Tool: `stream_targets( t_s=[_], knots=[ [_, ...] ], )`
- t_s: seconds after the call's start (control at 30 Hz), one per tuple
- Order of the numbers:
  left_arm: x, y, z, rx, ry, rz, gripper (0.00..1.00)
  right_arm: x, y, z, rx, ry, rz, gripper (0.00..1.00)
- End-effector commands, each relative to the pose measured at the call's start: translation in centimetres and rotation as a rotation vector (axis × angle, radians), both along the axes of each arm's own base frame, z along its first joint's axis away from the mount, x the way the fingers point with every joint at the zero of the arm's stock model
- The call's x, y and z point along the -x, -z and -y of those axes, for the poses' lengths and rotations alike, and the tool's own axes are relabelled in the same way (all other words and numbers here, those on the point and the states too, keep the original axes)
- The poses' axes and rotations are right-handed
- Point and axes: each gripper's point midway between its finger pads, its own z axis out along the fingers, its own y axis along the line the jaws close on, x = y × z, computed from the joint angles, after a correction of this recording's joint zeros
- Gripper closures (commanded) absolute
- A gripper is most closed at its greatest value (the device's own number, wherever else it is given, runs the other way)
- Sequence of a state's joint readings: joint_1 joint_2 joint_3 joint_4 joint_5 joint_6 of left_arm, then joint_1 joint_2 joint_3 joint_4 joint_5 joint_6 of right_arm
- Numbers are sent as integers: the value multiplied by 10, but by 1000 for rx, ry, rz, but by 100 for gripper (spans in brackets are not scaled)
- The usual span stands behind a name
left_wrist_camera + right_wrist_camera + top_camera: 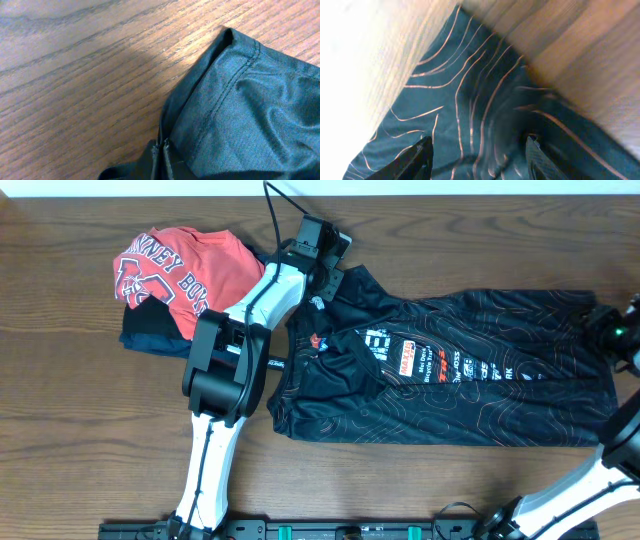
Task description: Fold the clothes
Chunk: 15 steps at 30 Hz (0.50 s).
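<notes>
The clothes are a black jersey (450,380) with thin wavy lines and a row of small logos, lying spread across the middle and right of the table. My left gripper (325,275) reaches over its upper left part. In the left wrist view the jaws (164,152) are pressed together on a fold of the dark hemmed cloth (250,115), which bunches around the fingers. My right gripper (612,330) hovers at the jersey's right end. In the right wrist view it (477,157) is open, its fingers (420,157) wide apart over a rippled corner of the patterned cloth (470,90).
A red T-shirt (175,265) with white lettering lies on a folded navy garment (150,338) at the back left, close to the left arm. A black cable (280,205) runs to the left wrist. Bare wooden table (90,440) shows in front.
</notes>
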<state>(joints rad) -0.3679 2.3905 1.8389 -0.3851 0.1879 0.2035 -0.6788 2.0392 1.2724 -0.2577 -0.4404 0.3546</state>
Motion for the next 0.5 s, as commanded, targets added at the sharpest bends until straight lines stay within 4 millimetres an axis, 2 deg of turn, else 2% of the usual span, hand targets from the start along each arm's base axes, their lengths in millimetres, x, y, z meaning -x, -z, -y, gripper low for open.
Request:
stream_targets(
  t_s=[0.0,0.13,0.33,0.47],
  knots=[
    [-3,-19,2,19,5,29,94,-2,-31,6,62,-11,54,42],
    [-8,-61,3,45,5,100,94,-5,-41,8,87,-16,80,42],
    [-9,-136,4,92,5,222,94,-10,-43,6,109,-33,93,43],
    [-3,-169,6,112,13,269,94,-16,-42,5,159,-33,78,41]
  ],
)
